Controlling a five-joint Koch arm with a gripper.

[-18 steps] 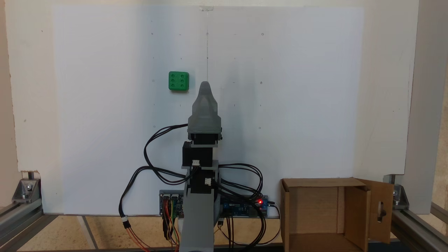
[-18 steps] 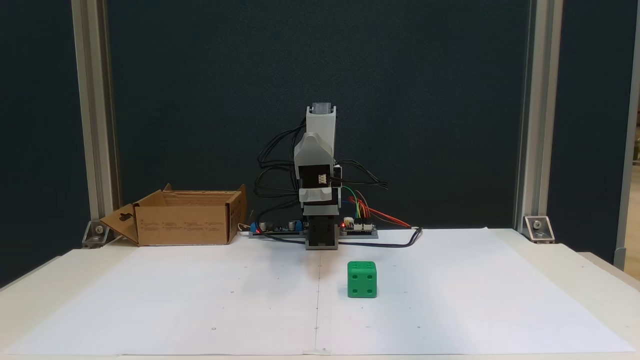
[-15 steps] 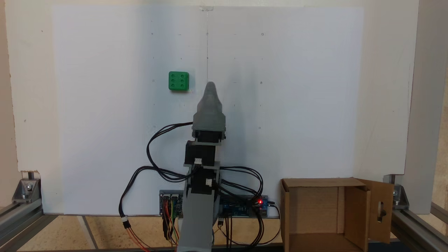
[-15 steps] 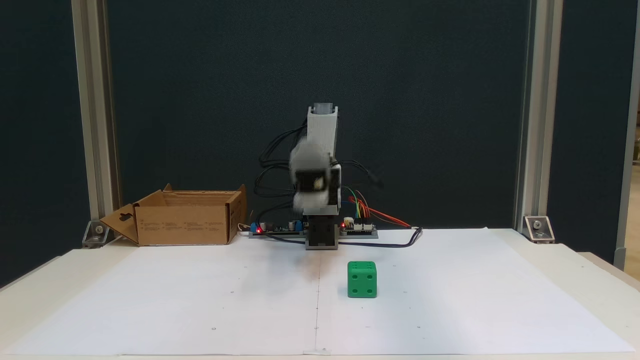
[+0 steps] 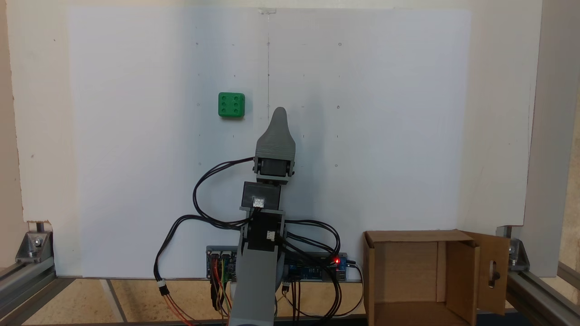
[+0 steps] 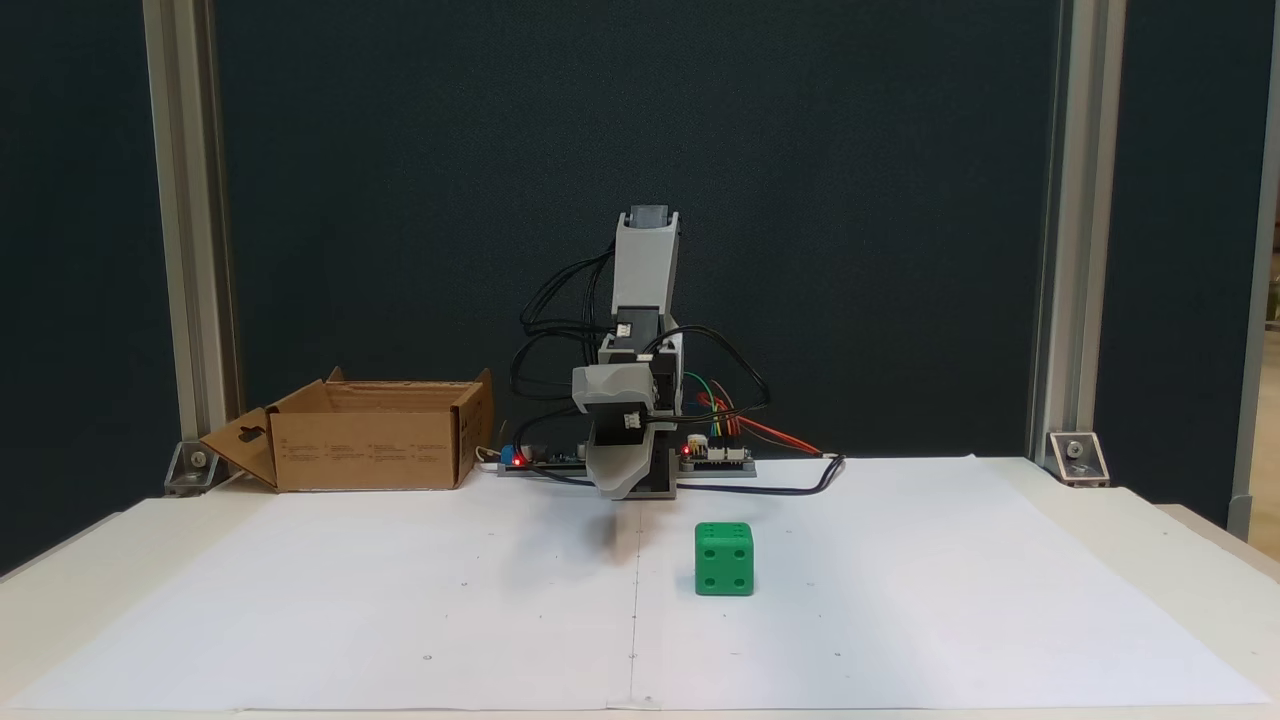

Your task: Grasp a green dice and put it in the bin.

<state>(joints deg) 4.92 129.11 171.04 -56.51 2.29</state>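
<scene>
from the front, the dice (image 6: pixel 724 560) sits on the white paper (image 6: pixel 900 600), four pips facing the camera; from above its top shows six (image 5: pixel 231 105). the end effector (image 6: pixel 617 489) hangs above the paper, apart from it, grasp state untellable. the bin (image 6: pixel 370 435) stands open behind.

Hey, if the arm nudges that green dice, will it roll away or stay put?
The green dice rests flat on white paper, so it would likely slide, not roll. Its rounded corners might let it tip. It looks rigid, probably holding shape when gripped.
</scene>
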